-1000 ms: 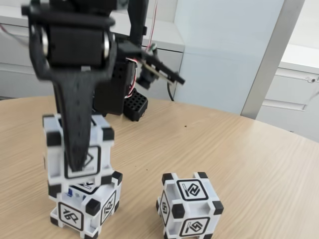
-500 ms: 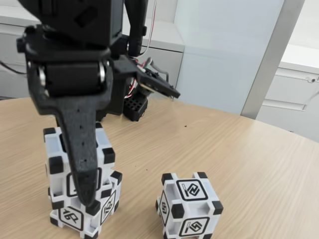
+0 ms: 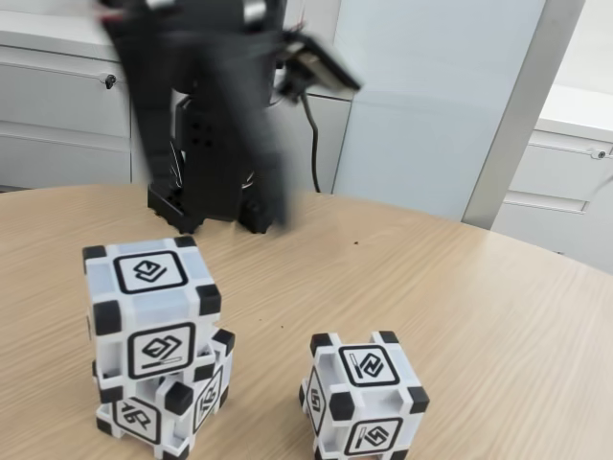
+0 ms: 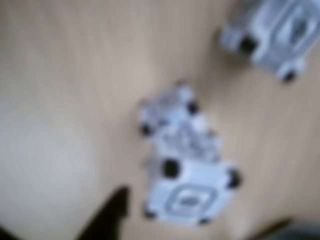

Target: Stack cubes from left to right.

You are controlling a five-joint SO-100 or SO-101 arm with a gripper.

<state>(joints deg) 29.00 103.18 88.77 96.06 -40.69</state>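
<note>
Two cubes are stacked at the left of the fixed view: the top cube point(image 3: 153, 307) rests slightly turned on the bottom cube point(image 3: 168, 407). A third cube point(image 3: 364, 402) stands alone on the table to their right. My gripper point(image 3: 271, 201) is a dark motion-blurred streak above and behind the stack, clear of every cube. The blurred wrist view looks down on the stack point(image 4: 192, 192), with the lone cube point(image 4: 272, 32) at the upper right. Dark fingertips point(image 4: 107, 215) show far apart at the bottom corners, so the gripper point(image 4: 195, 230) is open and holds nothing.
The arm's black base point(image 3: 206, 163) stands at the back of the round wooden table point(image 3: 460, 287). The table's curved edge runs along the right side. White cabinets point(image 3: 57, 115) and a grey post point(image 3: 517, 115) lie beyond it.
The gripper let go of the top cube and swung up and back, away from the stack. The top cube now rests on the bottom cube. The lone cube has not moved.
</note>
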